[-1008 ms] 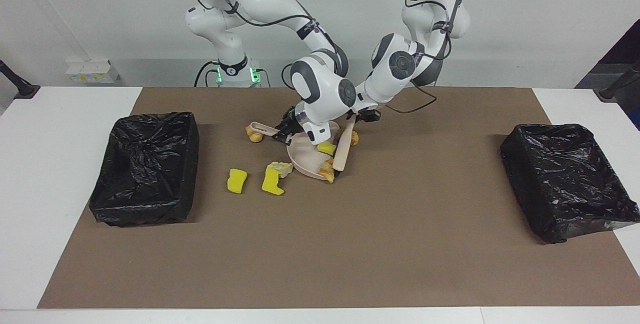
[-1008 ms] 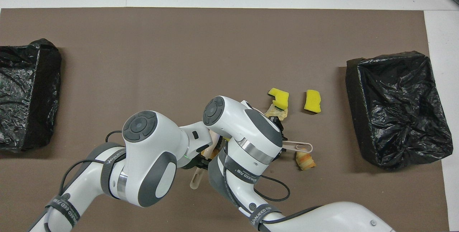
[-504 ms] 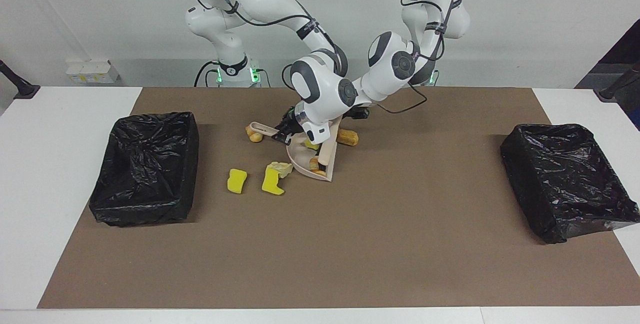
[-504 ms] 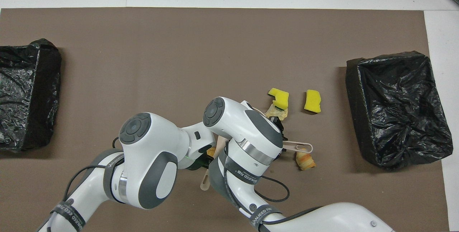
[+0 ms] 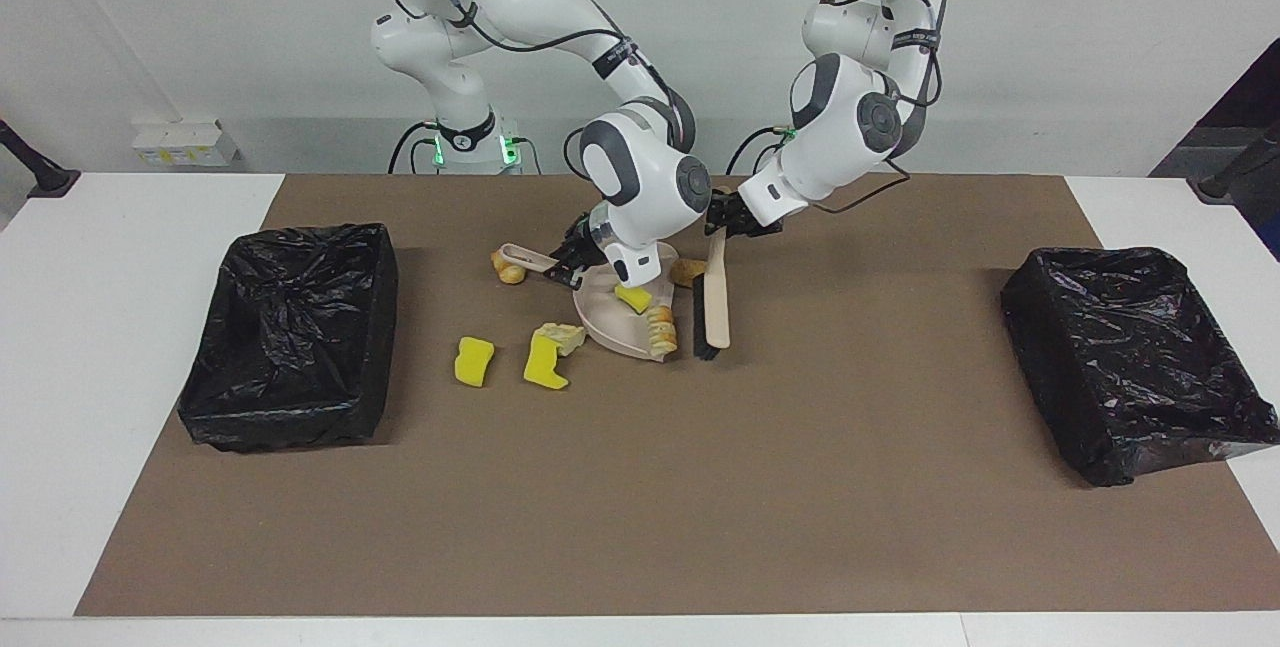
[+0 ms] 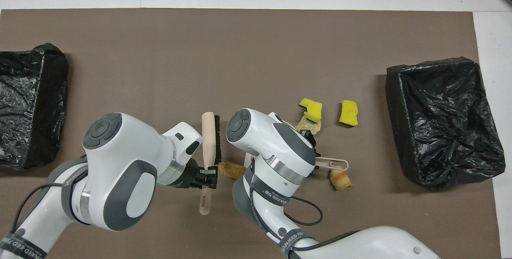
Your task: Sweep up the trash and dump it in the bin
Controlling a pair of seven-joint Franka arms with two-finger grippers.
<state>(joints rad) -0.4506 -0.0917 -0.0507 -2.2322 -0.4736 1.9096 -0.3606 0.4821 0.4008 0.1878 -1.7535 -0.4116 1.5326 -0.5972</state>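
My right gripper (image 5: 562, 267) is shut on the handle of the beige dustpan (image 5: 605, 317), which rests on the brown mat. A yellow sponge chunk (image 5: 632, 298) lies in the pan and a croissant-like lump (image 5: 661, 332) sits at its lip. My left gripper (image 5: 722, 227) is shut on the handle of the brush (image 5: 715, 302), whose bristles are above the mat beside the pan. More trash lies around: a tan lump (image 5: 686, 271) between pan and brush, another (image 5: 507, 270) by the pan's handle, and two yellow chunks (image 5: 473, 361) (image 5: 545, 364) with a pale scrap (image 5: 560, 335).
Two bins lined with black bags stand on the mat, one (image 5: 270, 427) toward the right arm's end and one (image 5: 1130, 447) toward the left arm's end. Open brown mat (image 5: 640, 507) stretches farther from the robots than the trash.
My left arm has swung the brush off the dustpan toward its own end of the table. The croissant-like lump now sits at the pan's lip. The right arm and dustpan have not moved.
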